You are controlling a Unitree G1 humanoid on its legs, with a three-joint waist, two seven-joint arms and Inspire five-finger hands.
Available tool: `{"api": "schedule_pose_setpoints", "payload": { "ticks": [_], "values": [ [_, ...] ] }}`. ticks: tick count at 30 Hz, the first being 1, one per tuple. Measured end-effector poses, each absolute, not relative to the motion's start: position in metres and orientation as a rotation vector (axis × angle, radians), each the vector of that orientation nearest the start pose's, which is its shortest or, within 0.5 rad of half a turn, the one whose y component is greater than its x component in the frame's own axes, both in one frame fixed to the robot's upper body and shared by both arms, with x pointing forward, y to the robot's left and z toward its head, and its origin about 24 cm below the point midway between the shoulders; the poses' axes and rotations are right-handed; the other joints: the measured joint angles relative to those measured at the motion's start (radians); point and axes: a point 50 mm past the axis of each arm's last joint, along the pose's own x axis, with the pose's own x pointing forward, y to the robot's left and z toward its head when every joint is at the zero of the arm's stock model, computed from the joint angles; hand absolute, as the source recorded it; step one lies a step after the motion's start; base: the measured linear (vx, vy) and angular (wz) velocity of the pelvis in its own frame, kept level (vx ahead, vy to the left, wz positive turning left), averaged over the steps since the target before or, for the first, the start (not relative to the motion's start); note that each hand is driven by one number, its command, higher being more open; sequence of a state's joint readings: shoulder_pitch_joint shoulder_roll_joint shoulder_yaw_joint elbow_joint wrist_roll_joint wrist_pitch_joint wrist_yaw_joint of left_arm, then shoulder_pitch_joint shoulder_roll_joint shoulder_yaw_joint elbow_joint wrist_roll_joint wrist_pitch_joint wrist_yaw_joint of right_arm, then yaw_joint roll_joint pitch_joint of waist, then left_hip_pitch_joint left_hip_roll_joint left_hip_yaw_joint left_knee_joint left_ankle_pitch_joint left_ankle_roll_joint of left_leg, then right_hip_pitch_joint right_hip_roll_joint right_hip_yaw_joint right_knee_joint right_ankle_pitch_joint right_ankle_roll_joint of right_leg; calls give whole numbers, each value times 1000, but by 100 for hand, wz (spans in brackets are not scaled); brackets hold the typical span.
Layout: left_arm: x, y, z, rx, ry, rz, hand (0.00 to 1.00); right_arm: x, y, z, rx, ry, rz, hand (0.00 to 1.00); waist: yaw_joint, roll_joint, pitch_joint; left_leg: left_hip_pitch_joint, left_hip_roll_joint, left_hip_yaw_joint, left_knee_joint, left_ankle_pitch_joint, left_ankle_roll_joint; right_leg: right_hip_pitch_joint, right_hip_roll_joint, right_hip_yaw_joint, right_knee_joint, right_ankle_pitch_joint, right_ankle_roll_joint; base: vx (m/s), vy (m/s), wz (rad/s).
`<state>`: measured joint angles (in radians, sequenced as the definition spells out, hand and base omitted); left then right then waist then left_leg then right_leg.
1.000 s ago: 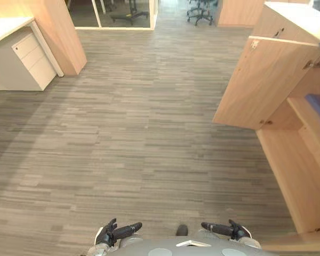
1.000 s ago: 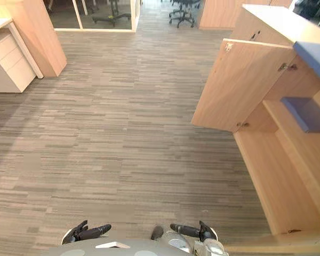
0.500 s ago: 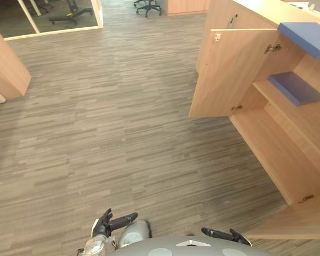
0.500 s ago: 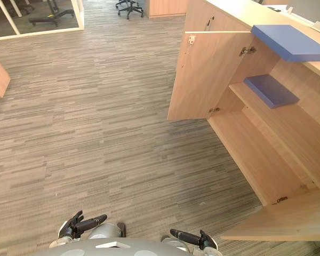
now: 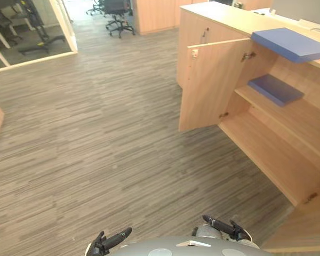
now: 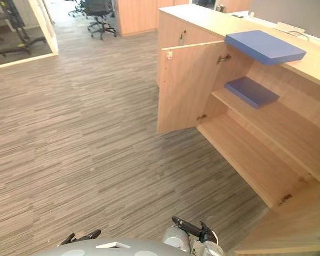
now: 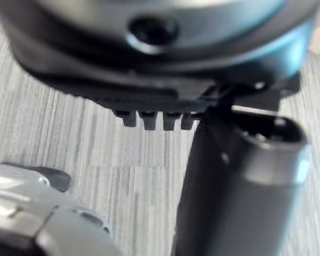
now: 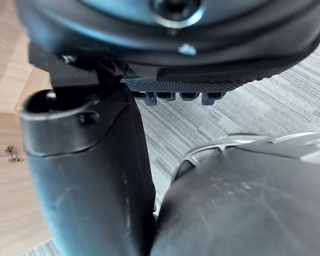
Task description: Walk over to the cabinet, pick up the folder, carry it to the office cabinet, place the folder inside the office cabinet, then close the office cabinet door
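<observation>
Both empty, fingers loose: left hand (image 5: 108, 242), right hand (image 5: 226, 229). Folder (image 5: 290, 44) lay untouched at the cabinet (image 5: 218, 16) top's edge; door (image 5: 210, 88) stood open. Pickup seemingly still ahead.

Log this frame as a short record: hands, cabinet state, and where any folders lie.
left hand: low by the body, open, empty
right hand: low by the body, open, empty
office cabinet: ahead on the right, interior exposed
cabinet door: swung wide open
top folder: blue, flat on the cabinet's top
shelf folder: blue, flat on the upper shelf inside
floor: grey striped carpet
</observation>
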<state>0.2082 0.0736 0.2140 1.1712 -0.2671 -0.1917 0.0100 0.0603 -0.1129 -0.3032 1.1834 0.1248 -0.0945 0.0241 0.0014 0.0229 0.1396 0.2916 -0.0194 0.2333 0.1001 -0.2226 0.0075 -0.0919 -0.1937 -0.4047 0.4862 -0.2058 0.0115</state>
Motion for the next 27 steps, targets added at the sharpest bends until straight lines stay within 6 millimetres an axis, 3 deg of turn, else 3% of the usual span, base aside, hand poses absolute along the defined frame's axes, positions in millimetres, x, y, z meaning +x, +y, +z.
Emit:
{"api": "schedule_pose_setpoints", "payload": {
  "ticks": [1, 8, 12, 13, 14, 15, 16, 17, 18, 19, 23, 26, 27],
  "values": [
    [26, 206, -170, -247, 1135, 489, 100, 79, -229, -162, 168, 1089, -416, 100, -3, 20, 2, -4, 31, 16, -1, -9, -13, 7, 44, 2, -51, 18, -1, 127, -132, -61],
    [37, 205, -169, -239, 1111, 463, 100, 74, -227, -164, 147, 1111, -394, 100, -10, 30, 4, -7, 85, 50, -15, -12, -42, 33, 141, 15, -190, 58, -25, 37, -78, -28],
    [37, 205, -169, -239, 1107, 464, 100, 70, -225, -165, 148, 1135, -388, 100, -8, 14, -8, -38, 110, 53, 31, -15, -64, 77, 175, -2, -310, 89, -27, -5, -3, 1],
    [37, 208, -169, -233, 1105, 466, 100, 66, -223, -166, 148, 1150, -382, 100, -4, 2, -19, -83, 127, 55, 120, -37, -98, 83, 181, -7, -336, 88, -28, 22, -40, -10],
    [37, 209, -168, -229, 1105, 469, 100, 64, -222, -167, 144, 1161, -374, 100, -3, -2, -21, -113, 140, 55, 184, -47, -114, 90, 185, -10, -350, 88, -28, 61, -62, -29],
    [34, 211, -168, -229, 1109, 481, 100, 63, -220, -168, 138, 1168, -359, 100, -2, -8, -23, -180, 179, 55, 364, -59, -125, 122, 200, -9, -391, 89, -29, 90, -89, -45],
    [36, 213, -167, -246, 1084, 508, 100, 61, -222, -168, 134, 1173, -361, 100, 6, 3, -20, -246, 238, 54, 568, -54, -117, 165, 230, -1, -422, 90, -33, 95, -86, -50],
    [39, 214, -166, -244, 1068, 507, 100, 59, -225, -167, 129, 1175, -368, 100, 12, 20, -17, -275, 272, 51, 663, -43, -103, 185, 249, 3, -432, 97, -43, 123, -57, -63],
    [41, 214, -165, -240, 1059, 498, 100, 55, -228, -167, 125, 1183, -380, 100, 25, 22, -12, -320, 322, 41, 830, 2, -84, 223, 278, 40, -436, 105, -68, 150, 12, -76],
    [41, 212, -166, -245, 1061, 496, 100, 54, -228, -167, 132, 1186, -389, 100, 31, 40, -18, -346, 336, 13, 906, -4, -68, 248, 287, 74, -437, 96, -79, 170, 37, -82],
    [54, 211, -163, -258, 1013, 475, 100, 57, -226, -168, 145, 1188, -393, 100, 50, 18, -15, -464, 299, -36, 816, -78, -64, 264, 250, 186, -442, 93, -86, 217, 121, -98],
    [58, 214, -161, -252, 987, 466, 100, 53, -223, -169, 157, 1208, -400, 100, 51, -1, -6, -506, 196, -153, 490, -64, -94, 290, 173, 243, -446, 68, -39, 274, 242, -54],
    [58, 214, -161, -251, 988, 469, 100, 54, -224, -169, 155, 1203, -398, 100, 50, 2, -6, -514, 162, -218, 327, -19, -99, 298, 151, 255, -452, 56, -17, 288, 302, -33]
  ]
}}
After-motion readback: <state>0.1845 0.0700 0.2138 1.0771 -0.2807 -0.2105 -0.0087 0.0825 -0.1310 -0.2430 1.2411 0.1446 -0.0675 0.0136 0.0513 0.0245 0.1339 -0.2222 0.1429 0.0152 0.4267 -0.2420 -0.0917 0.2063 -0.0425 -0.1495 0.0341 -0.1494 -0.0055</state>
